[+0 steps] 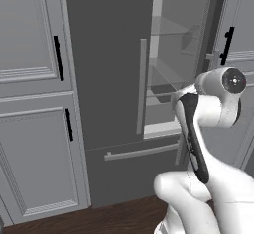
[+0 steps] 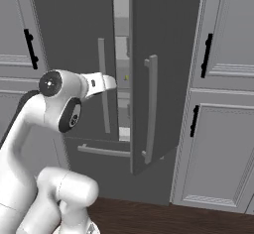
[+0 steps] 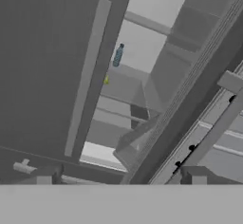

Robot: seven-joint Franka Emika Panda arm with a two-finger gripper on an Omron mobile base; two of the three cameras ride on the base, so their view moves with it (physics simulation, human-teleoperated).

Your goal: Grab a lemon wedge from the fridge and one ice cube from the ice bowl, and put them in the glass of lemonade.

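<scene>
While arm reaches toward fridge point(image 1: 109, 79) opening, pincer point(image 3: 118, 180) fingers spread apart, empty.

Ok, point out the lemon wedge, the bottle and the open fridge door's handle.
lemon wedge point(image 3: 106, 80), hand view, its yellow body.
bottle point(image 3: 117, 56), hand view, mid-body.
fridge door's handle point(image 2: 152, 109), right base view, middle of the bar.

The two-finger gripper point(image 3: 118, 179) stands with its fingers wide apart, holding nothing. Ahead of it, the tall dark grey fridge point(image 3: 47, 52) has one door ajar. On the pale shelves beyond lie a tiny yellow-green lemon wedge point(image 3: 106, 80) and, farther in, a small bluish bottle point(image 3: 117, 56).
</scene>
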